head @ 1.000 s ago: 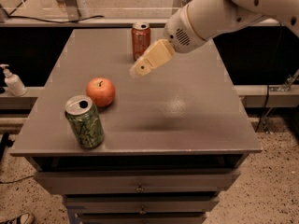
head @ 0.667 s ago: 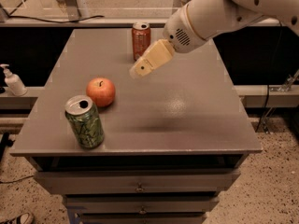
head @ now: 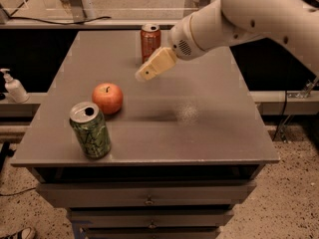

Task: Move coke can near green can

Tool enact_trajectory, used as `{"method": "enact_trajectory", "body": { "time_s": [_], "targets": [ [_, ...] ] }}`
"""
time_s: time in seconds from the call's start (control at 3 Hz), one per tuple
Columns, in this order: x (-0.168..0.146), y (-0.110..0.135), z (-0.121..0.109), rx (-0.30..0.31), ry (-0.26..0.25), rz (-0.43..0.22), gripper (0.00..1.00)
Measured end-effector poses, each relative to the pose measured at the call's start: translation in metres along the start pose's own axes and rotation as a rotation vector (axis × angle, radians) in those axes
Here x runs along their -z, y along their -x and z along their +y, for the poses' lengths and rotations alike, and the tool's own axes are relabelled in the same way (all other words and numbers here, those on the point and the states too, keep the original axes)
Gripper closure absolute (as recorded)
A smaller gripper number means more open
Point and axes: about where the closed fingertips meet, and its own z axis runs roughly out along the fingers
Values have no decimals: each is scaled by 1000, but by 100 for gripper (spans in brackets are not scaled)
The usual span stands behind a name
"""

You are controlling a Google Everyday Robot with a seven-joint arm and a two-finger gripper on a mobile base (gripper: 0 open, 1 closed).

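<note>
The coke can (head: 150, 40), red-orange with a silver top, stands upright at the far edge of the grey table (head: 209, 128), near the middle. The green can (head: 90, 130), with black-and-white jagged markings and a silver top, stands upright near the front left corner. My gripper (head: 147, 72) hangs above the table just in front of and slightly right of the coke can, pointing down to the left. It holds nothing.
A round red apple (head: 107, 98) lies between the two cans, just behind the green can. A white pump bottle (head: 14, 86) stands off the table to the left. Drawers (head: 149, 200) sit below the tabletop.
</note>
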Motion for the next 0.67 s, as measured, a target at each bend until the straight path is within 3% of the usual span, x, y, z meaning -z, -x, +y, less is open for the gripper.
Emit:
{"method": "enact_trajectory", "body": {
  "time_s": [0.67],
  "targets": [
    [-53, -6, -62, -53, -67, -93, 0]
  ]
}}
